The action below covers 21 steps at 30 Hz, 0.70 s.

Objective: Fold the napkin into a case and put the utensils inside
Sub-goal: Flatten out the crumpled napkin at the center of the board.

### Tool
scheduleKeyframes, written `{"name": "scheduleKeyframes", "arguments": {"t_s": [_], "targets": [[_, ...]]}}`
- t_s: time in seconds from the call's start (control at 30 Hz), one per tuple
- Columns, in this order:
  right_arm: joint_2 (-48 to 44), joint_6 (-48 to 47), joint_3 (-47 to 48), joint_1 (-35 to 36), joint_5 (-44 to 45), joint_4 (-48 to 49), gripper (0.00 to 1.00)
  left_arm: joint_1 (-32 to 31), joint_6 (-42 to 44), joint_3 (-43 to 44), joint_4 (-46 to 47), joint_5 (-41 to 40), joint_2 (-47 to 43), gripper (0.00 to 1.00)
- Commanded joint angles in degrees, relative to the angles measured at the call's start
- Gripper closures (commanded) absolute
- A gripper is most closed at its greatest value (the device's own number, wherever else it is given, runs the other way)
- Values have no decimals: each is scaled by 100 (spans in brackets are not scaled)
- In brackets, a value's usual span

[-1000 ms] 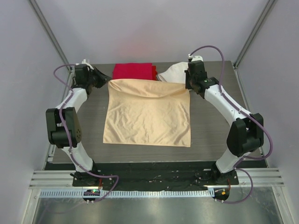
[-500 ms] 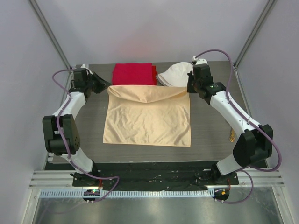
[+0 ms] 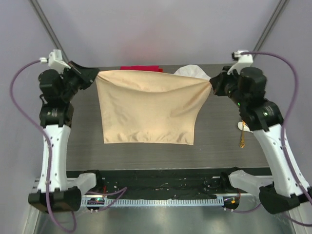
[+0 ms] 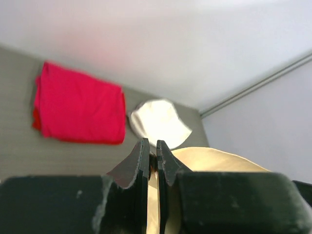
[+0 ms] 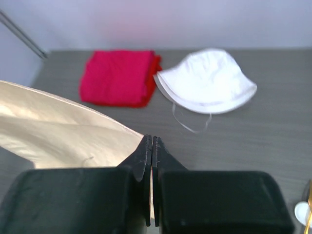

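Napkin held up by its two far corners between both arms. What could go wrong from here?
1. The napkin hangs from thin pinches by the left gripper and right gripper. Shiny cloth could slip out of either.
2. Its top edge sags mid-span, so the fold may land creased.
3. The utensils lie right beside the right arm. A swing could knock them.

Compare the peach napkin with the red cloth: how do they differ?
The napkin is shiny peach; the red cloth is matte red. The napkin hangs spread out, pinched at two corners by the left gripper and right gripper; the red cloth lies folded on the table, untouched. Both are fabric.
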Motion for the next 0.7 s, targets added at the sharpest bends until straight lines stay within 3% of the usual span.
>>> {"name": "scheduleKeyframes", "arguments": {"t_s": [0.0, 0.3, 0.47, 0.67], "targets": [[-867, -93, 583, 0, -655, -315, 99, 36, 341, 483, -547, -356, -1077, 100], [-2142, -50, 1357, 439, -1929, -175, 99, 28, 903, 1668, -1567, -1490, -2379, 100], [-2196, 144, 1726, 440, -1992, -69, 99, 1, 1175, 2222, -1797, -1806, -2336, 100], [-1678, 363, 1350, 457, -1658, 194, 99, -8, 1202, 1820, -1525, -1921, -1871, 100]]}}
